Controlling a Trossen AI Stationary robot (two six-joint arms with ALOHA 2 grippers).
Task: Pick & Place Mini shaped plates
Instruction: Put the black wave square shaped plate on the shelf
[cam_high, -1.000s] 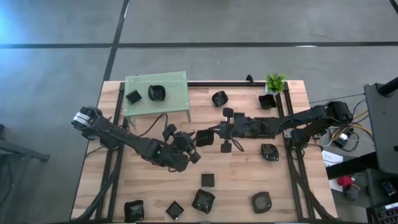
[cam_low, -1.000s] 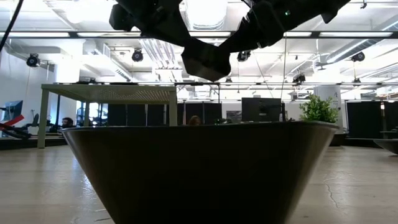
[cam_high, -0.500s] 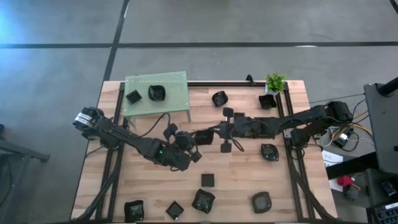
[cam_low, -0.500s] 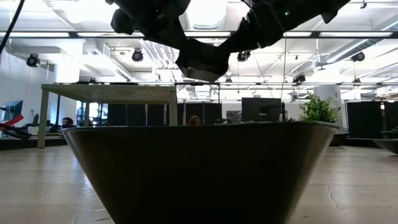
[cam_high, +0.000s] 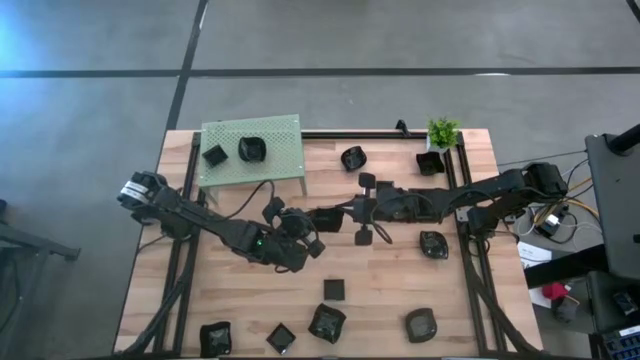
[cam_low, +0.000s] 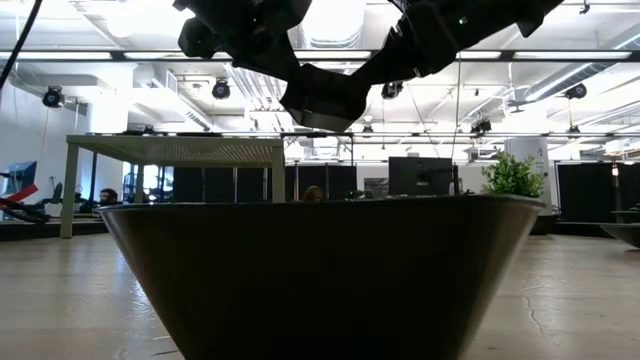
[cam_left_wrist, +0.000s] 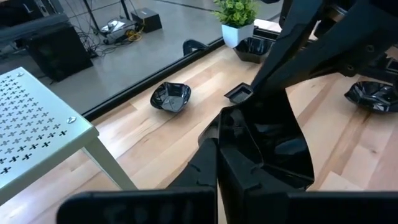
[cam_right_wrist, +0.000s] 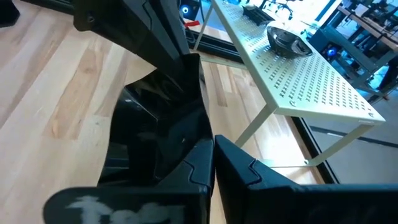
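Green perforated platform (cam_high: 252, 148) stands at the worktop's (cam_high: 400, 280) far left corner, carrying two mini plates (cam_high: 214, 154) side by side. My left end effector (cam_high: 305, 236) hangs right of and nearer than the platform, over the middle of the worktop, fingers closed on one edge of an angular black plate (cam_high: 325, 218). My right end effector (cam_high: 340, 214) meets it there, clamped on the same plate's opposite edge. Loose plates (cam_high: 327, 322) line the edge opposite the platform; others (cam_high: 352, 158) lie to the platform's right, near the potted plant (cam_high: 442, 131).
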